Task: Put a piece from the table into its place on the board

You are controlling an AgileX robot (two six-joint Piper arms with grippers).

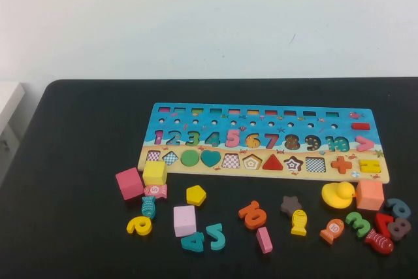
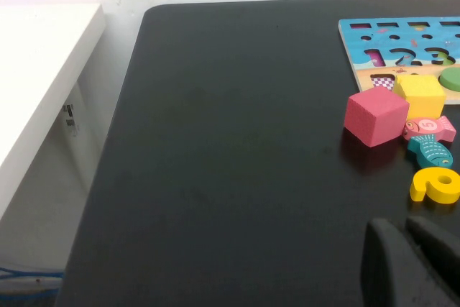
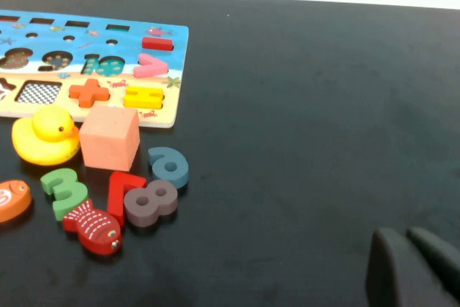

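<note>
Both our pincers, left [image 2: 413,264] and right [image 3: 417,267], sit closed over bare table [image 1: 78,227]; we are grabbing neither the cube [image 1: 155,173] nor the piece [image 1: 196,195].

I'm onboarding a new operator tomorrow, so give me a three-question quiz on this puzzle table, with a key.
1. True or false: the yellow pentagon piece already sits in its slot on the board.
2. What stands nearest the yellow cube? A) pink cube B) yellow duck C) orange cube
3. Fill in: the left gripper and right gripper, each seen only in its own wrist view above the table, both hold ____.

Key
1. False: it lies on the table in front of the board, and the pentagon slot is empty.
2. A
3. nothing; both look shut.
</note>
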